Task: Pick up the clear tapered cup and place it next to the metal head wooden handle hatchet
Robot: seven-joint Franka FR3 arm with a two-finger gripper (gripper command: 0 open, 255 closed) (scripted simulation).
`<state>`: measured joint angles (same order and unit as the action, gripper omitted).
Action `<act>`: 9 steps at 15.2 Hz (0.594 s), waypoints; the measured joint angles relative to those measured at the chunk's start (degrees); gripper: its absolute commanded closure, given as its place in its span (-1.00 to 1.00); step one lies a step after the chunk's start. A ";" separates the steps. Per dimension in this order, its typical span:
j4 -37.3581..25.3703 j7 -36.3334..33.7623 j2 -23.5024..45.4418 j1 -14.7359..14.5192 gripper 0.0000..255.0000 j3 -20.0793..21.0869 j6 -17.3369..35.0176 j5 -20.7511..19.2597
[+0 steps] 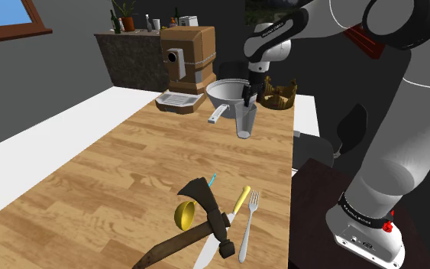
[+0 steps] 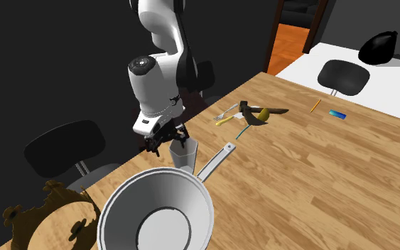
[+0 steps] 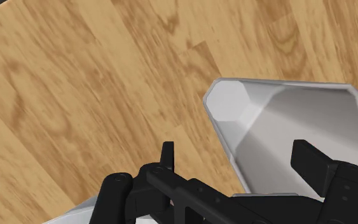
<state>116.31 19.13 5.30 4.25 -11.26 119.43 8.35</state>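
The gripper (image 3: 237, 147) hung open over the cup (image 1: 244, 122), which stood upright on the table (image 1: 114, 176). One finger was outside its wall and the other apparently over its mouth, so closing there could pinch one thin wall and tip or drop it. Just beside the cup lay the pan (image 1: 225, 95), whose handle a lift could knock. Well apart from the cup, the hatchet (image 1: 194, 222) lay crowded by a fork (image 1: 249, 225) and knife (image 1: 239, 203), leaving room to set it down on the other side.
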 measured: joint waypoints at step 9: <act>1.78 0.35 1.47 -0.15 -1.00 0.23 3.23 0.63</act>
<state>118.09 19.48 6.77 4.10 -11.03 122.66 8.98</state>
